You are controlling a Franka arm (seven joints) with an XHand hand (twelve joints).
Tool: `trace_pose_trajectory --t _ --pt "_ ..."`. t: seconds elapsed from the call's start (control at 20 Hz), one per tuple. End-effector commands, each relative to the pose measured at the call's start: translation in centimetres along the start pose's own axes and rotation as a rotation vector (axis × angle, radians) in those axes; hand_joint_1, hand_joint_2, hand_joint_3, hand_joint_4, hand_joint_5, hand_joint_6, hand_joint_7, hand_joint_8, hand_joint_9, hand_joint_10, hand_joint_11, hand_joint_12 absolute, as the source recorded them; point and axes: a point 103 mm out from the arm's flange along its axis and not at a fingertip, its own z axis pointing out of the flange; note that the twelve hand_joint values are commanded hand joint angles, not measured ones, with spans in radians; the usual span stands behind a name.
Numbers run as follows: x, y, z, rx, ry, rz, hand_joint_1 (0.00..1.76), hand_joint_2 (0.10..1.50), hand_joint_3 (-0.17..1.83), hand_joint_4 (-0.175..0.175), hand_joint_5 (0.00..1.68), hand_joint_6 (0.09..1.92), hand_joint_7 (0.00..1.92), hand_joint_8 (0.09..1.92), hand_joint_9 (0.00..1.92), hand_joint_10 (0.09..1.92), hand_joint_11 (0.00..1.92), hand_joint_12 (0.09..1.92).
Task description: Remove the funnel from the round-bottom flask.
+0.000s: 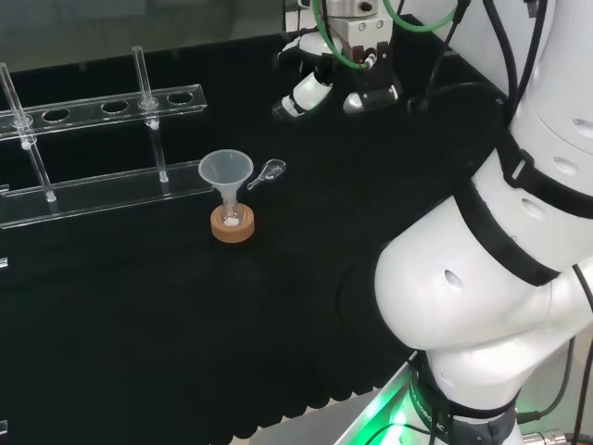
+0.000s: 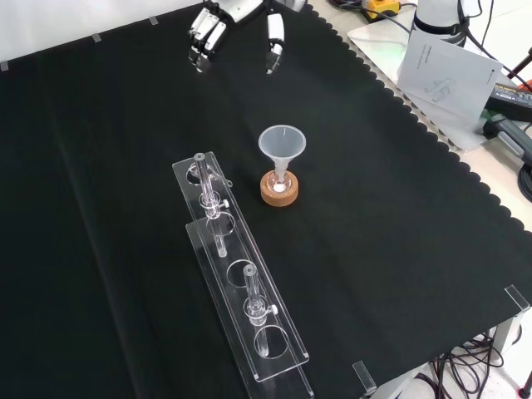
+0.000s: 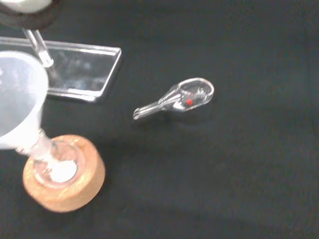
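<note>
A translucent funnel (image 1: 225, 170) (image 2: 282, 143) (image 3: 17, 107) stands upright with its stem in the neck of a small round-bottom flask (image 1: 232, 219) (image 2: 280, 188) (image 3: 57, 168). The flask sits in a cork ring (image 1: 232, 233) (image 2: 278, 199) (image 3: 75, 191) and shows something white at its bottom. The hand (image 1: 310, 91) (image 2: 205, 35) hovers well above the cloth, up and to the right of the funnel in the head view, beyond it in the front view. Its fingers hang relaxed and apart, holding nothing.
A small clear scoop (image 1: 269, 171) (image 3: 184, 97) with a red speck lies on the cloth just beside the cork ring. A long clear test-tube rack (image 1: 102, 190) (image 2: 241, 283) (image 3: 79, 69) with a few glass tubes stands on the funnel's other side.
</note>
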Motion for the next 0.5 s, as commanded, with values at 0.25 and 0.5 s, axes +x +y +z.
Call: trace_pose_trajectory --t 0.25,0.5 --pt "5.9 -2.2 0.3 0.102 -0.071 0.01 0.53 0.67 0.32 -0.021 0.17 0.09 0.0 0.54 0.16 0.77 0.18 1.49" --pt "8.2 -2.0 1.4 0.117 -0.083 -0.004 0.52 0.68 0.28 -0.023 0.15 0.09 0.0 0.47 0.13 0.79 0.17 1.51"
